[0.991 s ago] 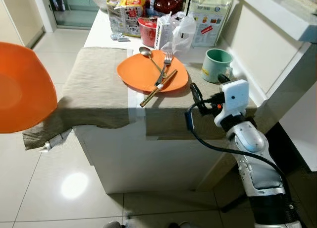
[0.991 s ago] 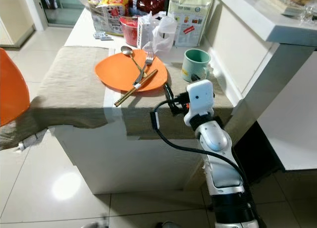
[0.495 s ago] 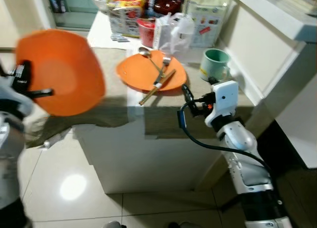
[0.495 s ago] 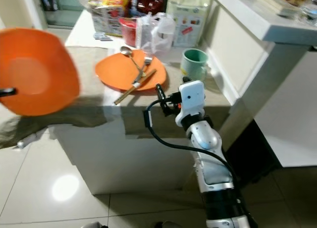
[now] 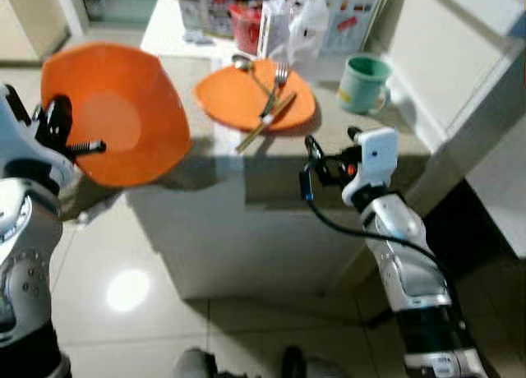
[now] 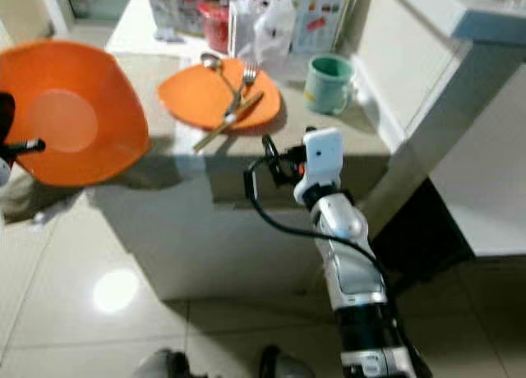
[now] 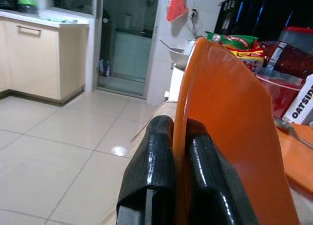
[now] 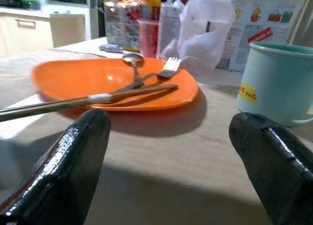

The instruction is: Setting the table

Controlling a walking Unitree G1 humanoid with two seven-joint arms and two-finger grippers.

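Left eye view: our left gripper (image 5: 78, 148) clamps one orange plate (image 5: 123, 115) by its rim, beside the table (image 5: 214, 160). A second orange plate (image 5: 246, 99) lies there with one spoon (image 5: 244, 64), one fork (image 5: 274, 86), chopsticks (image 5: 265, 123). Our right gripper (image 5: 316, 160) hovers with fingers apart near one green mug (image 5: 364, 82).

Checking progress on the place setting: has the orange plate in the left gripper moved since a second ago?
Yes. The held orange plate, pinched in the left gripper, has swung in toward the table, nearer the other plate lying there.
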